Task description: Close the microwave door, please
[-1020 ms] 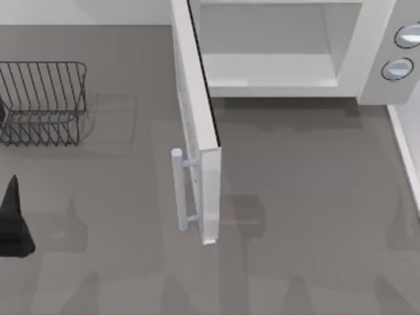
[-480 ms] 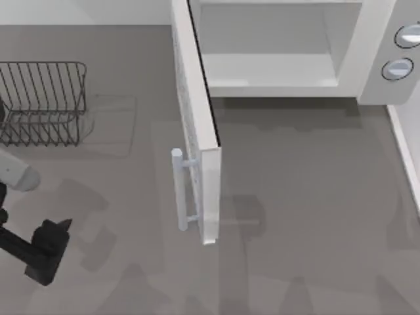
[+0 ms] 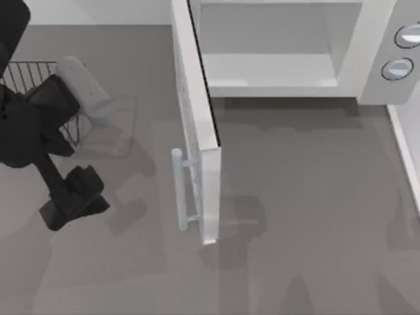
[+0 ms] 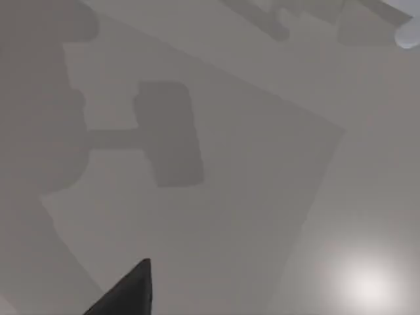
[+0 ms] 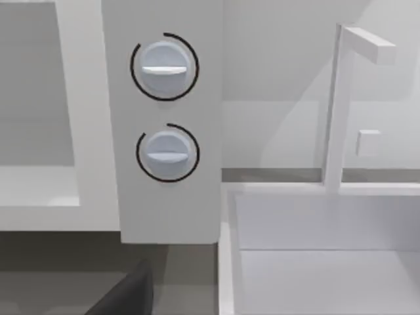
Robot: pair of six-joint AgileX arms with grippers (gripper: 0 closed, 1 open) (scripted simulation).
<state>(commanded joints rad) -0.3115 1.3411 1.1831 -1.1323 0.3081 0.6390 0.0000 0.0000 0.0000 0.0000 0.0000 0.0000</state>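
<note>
The microwave door (image 3: 195, 131) stood wide open, swung out from the white microwave body (image 3: 374, 59) toward six o'clock, so that from above it appeared almost edge-on: a tall flat white panel with a dark strip along its inner face and a pale vertical bar handle (image 3: 178, 189) on two short posts near its free edge. It rose from the grey surface (image 3: 308, 197) just left of centre, hinged at twelve o'clock beside the open cavity. Two round knobs (image 5: 164, 108) sat one above the other on the body's right-hand panel, and a white sink (image 5: 315, 249) with a slim tap lay just beyond it.

At nine o'clock from the door, well apart from it, the left gripper (image 3: 73, 199) hovered over bare surface; whether its fingers were open or closed could not be told. A dark wire basket (image 3: 29, 75) stood at ten o'clock, partly hidden behind the left arm. Nothing lay between the gripper and the handle side of the door.
</note>
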